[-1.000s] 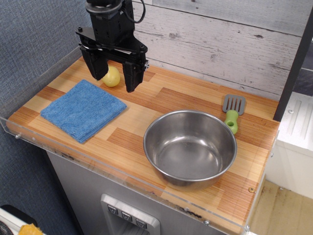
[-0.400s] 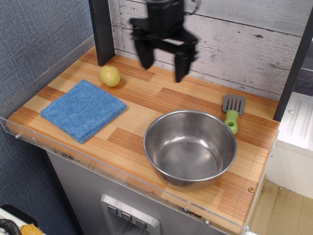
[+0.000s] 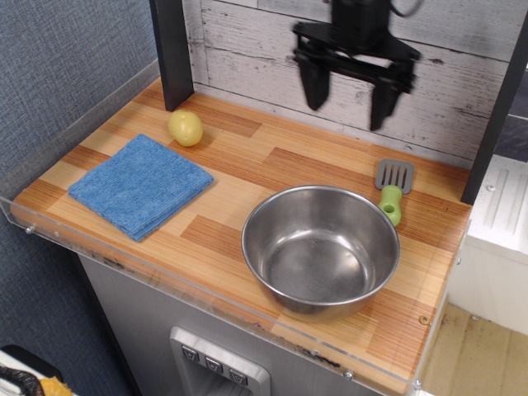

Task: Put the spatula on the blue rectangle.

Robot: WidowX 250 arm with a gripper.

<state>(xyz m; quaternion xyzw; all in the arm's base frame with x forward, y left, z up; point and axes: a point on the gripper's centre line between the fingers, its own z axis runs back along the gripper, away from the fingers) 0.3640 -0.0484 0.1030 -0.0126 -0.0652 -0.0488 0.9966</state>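
The spatula [image 3: 393, 187] lies on the wooden counter at the right, just behind the bowl, grey slotted blade toward the wall and lime-green handle toward the front. The blue rectangle [image 3: 140, 184] is a folded blue cloth lying flat at the left of the counter. My gripper [image 3: 346, 106] hangs in the air near the back wall, up and to the left of the spatula. Its two black fingers are spread apart with nothing between them.
A large steel bowl [image 3: 320, 247] stands at the front right, touching distance from the spatula handle. A yellow-green round fruit [image 3: 186, 128] sits behind the cloth. A black post [image 3: 171, 49] stands at the back left. A clear plastic rim [image 3: 124, 262] edges the counter.
My gripper has moved from above the fruit at the back left, rightward along the wall, to a spot near the spatula. It stayed open. Nothing on the counter moved.
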